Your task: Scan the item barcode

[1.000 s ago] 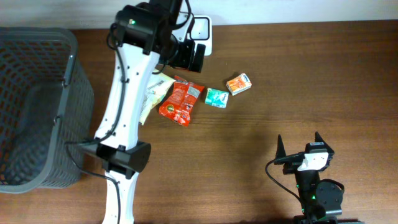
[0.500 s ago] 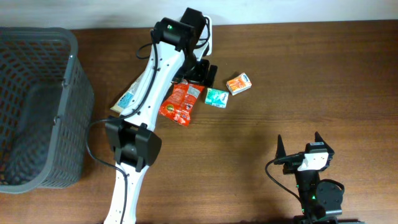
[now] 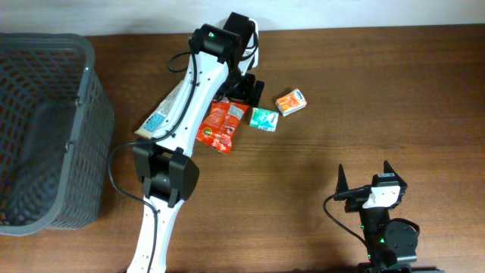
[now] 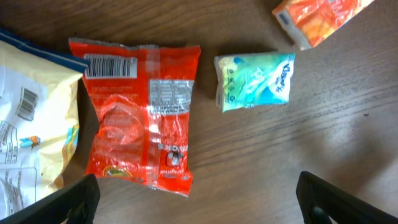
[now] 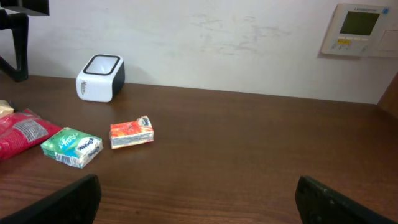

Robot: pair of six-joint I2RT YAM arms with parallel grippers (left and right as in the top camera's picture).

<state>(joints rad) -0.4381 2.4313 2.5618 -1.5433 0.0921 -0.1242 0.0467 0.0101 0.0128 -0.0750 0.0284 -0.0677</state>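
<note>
A red snack bag (image 4: 140,115) lies flat on the table, its barcode (image 4: 111,65) facing up near the top edge. My left gripper (image 4: 199,199) hovers open over the bag (image 3: 220,125) with nothing between its fingers. In the overhead view it (image 3: 248,89) sits just right of the bag's top. The white scanner (image 5: 99,78) stands at the back by the wall, mostly covered by the left arm from above. My right gripper (image 3: 364,176) rests open near the front right, far from the items, and is empty (image 5: 199,199).
A green tissue pack (image 4: 254,81) and an orange pack (image 4: 320,18) lie right of the red bag. A yellow bag (image 4: 31,124) overlaps its left side. A dark mesh basket (image 3: 45,129) fills the left end of the table.
The left arm has come down until its gripper hangs above the red bag. In the last half second it barely moved. The right arm stayed still.
</note>
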